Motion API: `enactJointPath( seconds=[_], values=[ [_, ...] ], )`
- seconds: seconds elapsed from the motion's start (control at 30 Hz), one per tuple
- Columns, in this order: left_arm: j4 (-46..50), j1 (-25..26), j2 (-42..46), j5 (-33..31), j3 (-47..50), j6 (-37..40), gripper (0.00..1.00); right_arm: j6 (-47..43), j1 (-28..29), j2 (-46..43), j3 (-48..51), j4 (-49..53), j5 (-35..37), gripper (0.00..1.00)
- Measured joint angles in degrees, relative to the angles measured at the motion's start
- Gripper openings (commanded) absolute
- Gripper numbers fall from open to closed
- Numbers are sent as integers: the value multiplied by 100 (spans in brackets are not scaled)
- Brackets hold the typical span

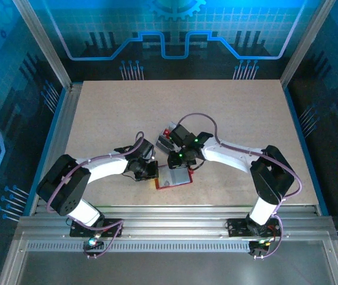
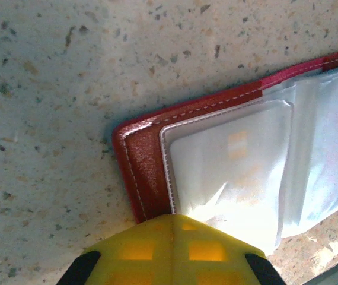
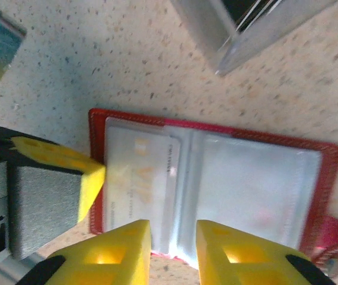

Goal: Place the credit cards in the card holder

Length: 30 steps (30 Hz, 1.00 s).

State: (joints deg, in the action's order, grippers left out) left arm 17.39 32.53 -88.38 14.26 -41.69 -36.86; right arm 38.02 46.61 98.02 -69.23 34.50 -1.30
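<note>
Open red card holder (image 1: 175, 178) lies flat on the table at the centre of the top view, a pale credit card (image 3: 140, 178) inside its left half. Left gripper (image 2: 172, 240), fingers together, tips on the holder's edge. Right gripper (image 3: 174, 249), fingers apart, over its lower edge. Silver tray (image 3: 264, 27) at upper right

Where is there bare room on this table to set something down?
The far half of the table, from tray to back wall, is bare; so are the strips along its left and right edges. The near middle is crowded: left fingers and right fingers meet over the open wallet.
</note>
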Motion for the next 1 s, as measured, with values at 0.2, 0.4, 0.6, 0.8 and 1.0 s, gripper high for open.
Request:
enactJointPath(
  seconds=[0.2,0.4,0.6,0.8,1.0],
  values=[
    [-284,0,28,83,39,-13,0,-520,35,409,-177,420,734,36],
    [-328,0,177,94,177,-28,0,-822,33,723,-170,483,946,36],
    [-192,0,546,57,278,-24,0,-968,35,745,-168,402,975,36],
    [9,0,848,52,286,0,0,-1091,87,748,-170,354,964,37],
    [31,0,844,52,286,0,0,-1156,131,949,-203,348,942,36]
  ],
)
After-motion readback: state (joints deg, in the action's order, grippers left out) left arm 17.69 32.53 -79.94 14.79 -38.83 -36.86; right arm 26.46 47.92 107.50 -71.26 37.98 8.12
